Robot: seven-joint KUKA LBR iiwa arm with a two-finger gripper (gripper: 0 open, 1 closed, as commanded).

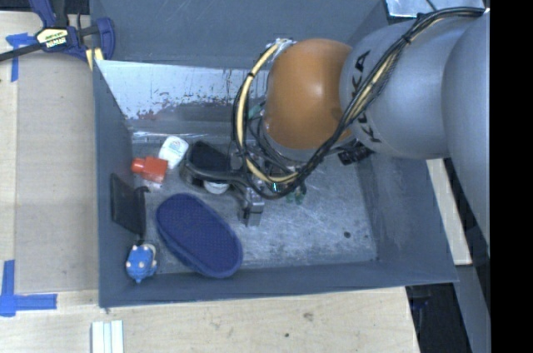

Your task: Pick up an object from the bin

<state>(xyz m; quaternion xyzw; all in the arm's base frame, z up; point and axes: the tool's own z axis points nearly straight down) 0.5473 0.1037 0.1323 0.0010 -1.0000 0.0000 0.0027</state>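
The pick looks barely begun: nothing is seen lifted, and every loose thing lies on the floor of the bin [333, 210]. The fingers [252, 211] hang low under the arm's orange cover [304, 97] and its looped cables [250, 106], close to the floor near the bin's middle. Cover and cables hide most of them, so I cannot tell how far open they are or whether they hold anything. Nearest, just to their left, lies a black piece [206, 158], glossy and curved like moulded plastic, with a small white disc [216, 187] at its lower edge. Just below and left lies a blue pad [198, 235], a long oval with a fine, cloth-like weave and a darker rim. Either could be the target; by my guess the black piece is likelier, being closest. Further left are a white cap [173, 149], an orange block [150, 168], a flat black slab [127, 206], matte and angular, and a small blue toy [140, 262] in the near corner. The floor is dull, speckled and scuffed metal. Closing on a thing and lifting it clear are both left to do.
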